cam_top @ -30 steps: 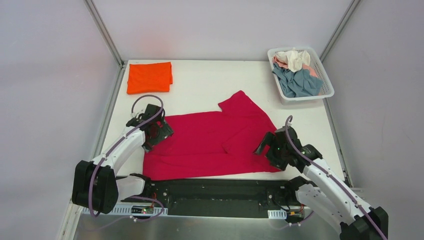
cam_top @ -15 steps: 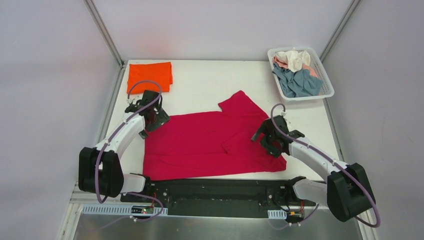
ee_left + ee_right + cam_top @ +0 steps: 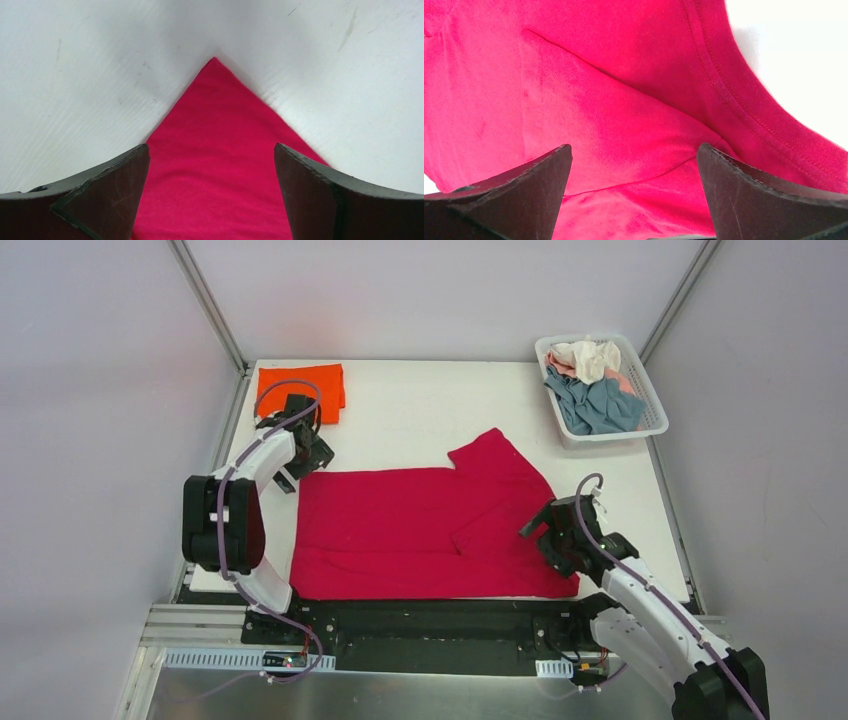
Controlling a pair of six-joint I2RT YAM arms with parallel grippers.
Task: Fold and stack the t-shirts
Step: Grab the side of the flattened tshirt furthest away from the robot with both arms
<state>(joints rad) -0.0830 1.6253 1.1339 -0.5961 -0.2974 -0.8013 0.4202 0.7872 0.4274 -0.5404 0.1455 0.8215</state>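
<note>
The white table (image 3: 420,410) shows faint scuffs and carries three things. A red shirt (image 3: 400,530) lies spread flat across its near half, its edge along the table's near edge and one sleeve pointing toward the far right. A folded orange shirt (image 3: 298,390) sits in the far left corner, apart from the red one. A white slatted basket (image 3: 612,440) stands at the far right corner.
</note>
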